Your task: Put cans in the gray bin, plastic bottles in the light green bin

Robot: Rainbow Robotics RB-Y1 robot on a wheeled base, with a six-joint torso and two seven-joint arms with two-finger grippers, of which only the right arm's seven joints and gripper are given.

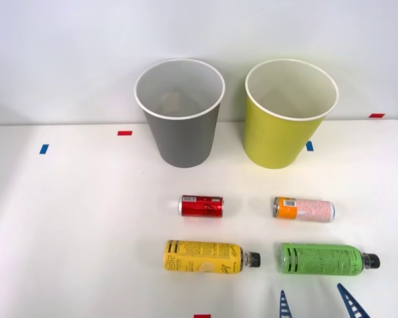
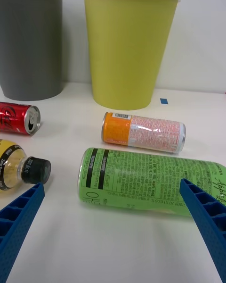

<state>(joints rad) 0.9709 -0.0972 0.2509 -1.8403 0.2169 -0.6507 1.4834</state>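
The right hand (image 1: 317, 303) hovers spread and empty just before the green-label bottle (image 1: 325, 258); it lies sideways on the white surface (image 1: 86, 232), black cap rightward; beyond lie the orange-ended can (image 1: 304, 209), red can (image 1: 201, 206), yellow-label bottle (image 1: 209, 256); farther stand 2 upright bins, gray bin (image 1: 181, 126) and light green bin (image 1: 282, 129).

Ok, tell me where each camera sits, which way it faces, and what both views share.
Front view: above the arms, looking forward and down at the table; the right gripper shows its open blue fingertips.
Right wrist view: on the right arm's wrist, low over the table, facing the bins across the green-label bottle; own fingers at the corners.
Shared: gray bin, light green bin, both cans, both bottles.
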